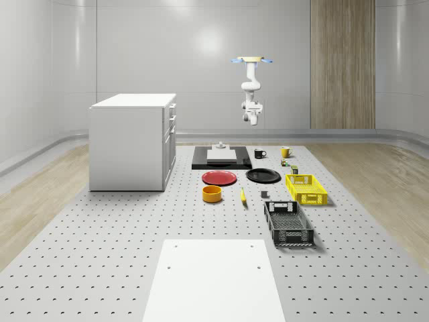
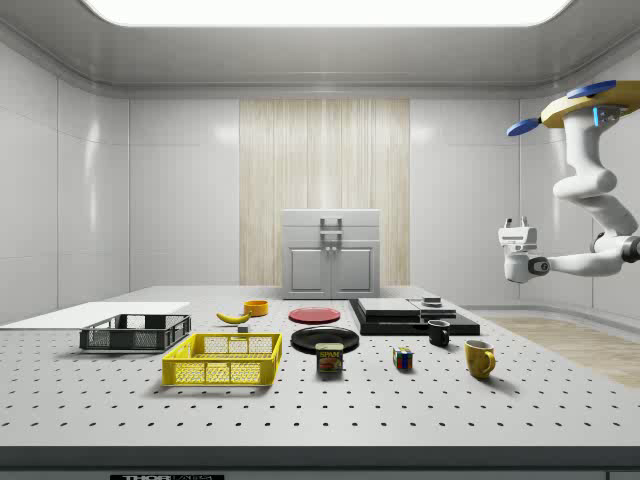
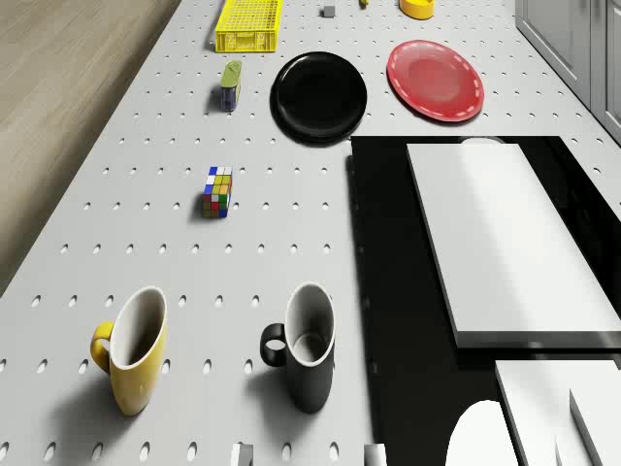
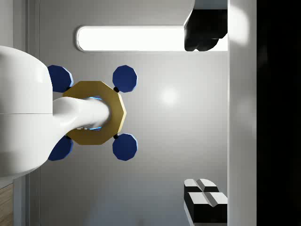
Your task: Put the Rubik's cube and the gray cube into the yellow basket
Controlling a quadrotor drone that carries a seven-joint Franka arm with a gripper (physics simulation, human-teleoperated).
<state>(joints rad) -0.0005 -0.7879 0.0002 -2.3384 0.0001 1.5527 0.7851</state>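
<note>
The Rubik's cube [image 1: 284, 162] [image 2: 403, 359] [image 3: 218, 191] stands on the perforated table between the mugs and a tin can [image 3: 230, 84]. Past the can lies the yellow basket [image 1: 306, 188] [image 2: 224, 360] [image 3: 248, 24], nothing visible in it. A small gray cube [image 1: 264, 195] [image 3: 329, 11] sits beside the basket, toward the banana. My drone [image 1: 252, 60] [image 2: 590, 100] hovers high over the table's far end. Its arm is folded below it, so the gripper [image 1: 253, 119] [image 2: 516, 224] [image 4: 207, 115] points up at the drone, open and holding nothing, far above both cubes.
A yellow mug [image 3: 131, 349] and black mug [image 3: 306, 345] stand below the drone, beside a black slab [image 1: 221, 161] bearing a white block. A black plate [image 3: 319, 94], red plate [image 3: 436, 80], orange bowl [image 1: 212, 194], banana [image 1: 243, 195], black basket [image 1: 288, 223] and white cabinet [image 1: 134, 141] share the table.
</note>
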